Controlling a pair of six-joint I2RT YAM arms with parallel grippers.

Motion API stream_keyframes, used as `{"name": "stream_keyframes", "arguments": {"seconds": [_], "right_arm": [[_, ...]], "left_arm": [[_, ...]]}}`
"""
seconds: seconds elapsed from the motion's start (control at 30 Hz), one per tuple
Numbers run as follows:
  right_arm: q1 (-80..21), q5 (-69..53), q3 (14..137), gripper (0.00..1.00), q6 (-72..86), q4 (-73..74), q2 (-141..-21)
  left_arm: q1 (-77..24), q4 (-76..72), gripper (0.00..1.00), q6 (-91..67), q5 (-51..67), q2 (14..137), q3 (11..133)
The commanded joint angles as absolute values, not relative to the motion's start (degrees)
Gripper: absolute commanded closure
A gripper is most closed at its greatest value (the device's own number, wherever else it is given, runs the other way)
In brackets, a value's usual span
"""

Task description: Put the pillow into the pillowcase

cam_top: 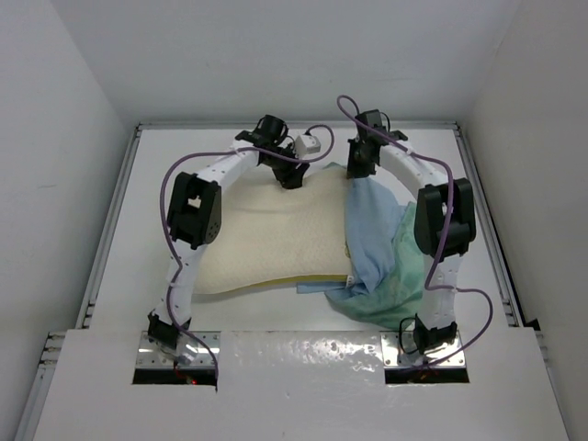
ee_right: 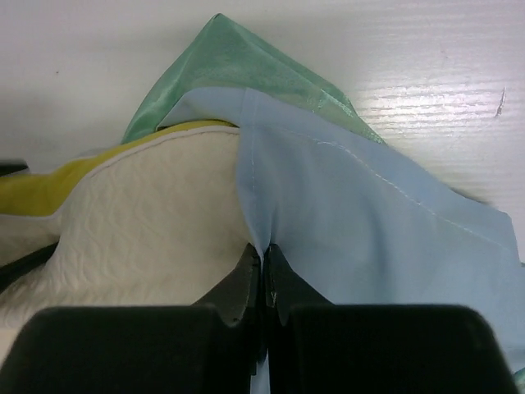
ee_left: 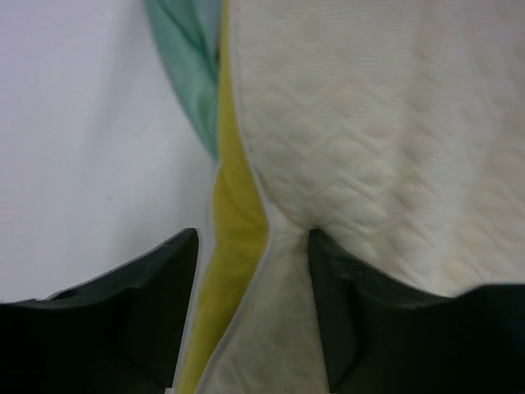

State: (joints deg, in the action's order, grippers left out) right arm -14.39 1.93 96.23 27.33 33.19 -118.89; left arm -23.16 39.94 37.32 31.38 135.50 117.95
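Note:
The cream quilted pillow [cam_top: 276, 234] lies flat mid-table, its yellow edge band [ee_left: 234, 205] showing in the left wrist view. The pillowcase [cam_top: 377, 248], sea-green with a light blue inner side, lies bunched along the pillow's right end and overlaps it. At the pillow's far edge, my left gripper [cam_top: 292, 175] [ee_left: 253, 238] straddles the banded edge. Its fingers are apart and the right finger [ee_left: 328, 279] dents the pillow. My right gripper [cam_top: 360, 170] [ee_right: 263, 249] is shut on a pinch of the pillowcase's light blue cloth [ee_right: 344, 222], right beside the pillow [ee_right: 156, 222].
The white table [cam_top: 184, 156] has raised rails along its left, right and far sides, with walls close behind them. Purple cables loop off both arms. A small white box [cam_top: 309, 144] sits on the left arm's wrist near the far edge.

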Motion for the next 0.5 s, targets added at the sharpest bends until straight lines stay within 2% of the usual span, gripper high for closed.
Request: {"name": "stream_keyframes", "arguments": {"seconds": [0.0,0.07,0.1,0.27,0.37,0.43,0.47], "right_arm": [[-13.8,5.98,98.52,1.0,26.37,31.81,-118.56],[-13.8,5.36,99.23,1.0,25.32,32.43,-118.48],[-13.97,5.19,99.4,1.0,25.05,32.26,-118.04],[-16.26,10.71,105.8,1.0,21.01,34.18,-116.89],[-16.26,11.69,108.54,1.0,19.6,35.59,-116.98],[-16.17,9.94,106.02,1.0,19.6,34.72,-116.55],[-16.17,9.32,104.69,1.0,19.77,33.5,-116.37]], "left_arm": [[-24.08,51.49,0.59,42.89,41.39,133.42,115.48],[-24.08,53.78,0.74,43.59,43.68,133.59,118.03],[-24.08,54.57,0.98,43.16,43.94,133.68,118.91],[-25.22,58.54,1.0,45.44,45.79,130.88,119.54],[-25.66,55.12,1.0,41.68,42.04,128.59,118.3],[-25.4,53.09,0.64,37.54,38.34,128.15,118.82],[-25.23,52.65,0.56,37.09,35.71,128.14,119.09]]}}
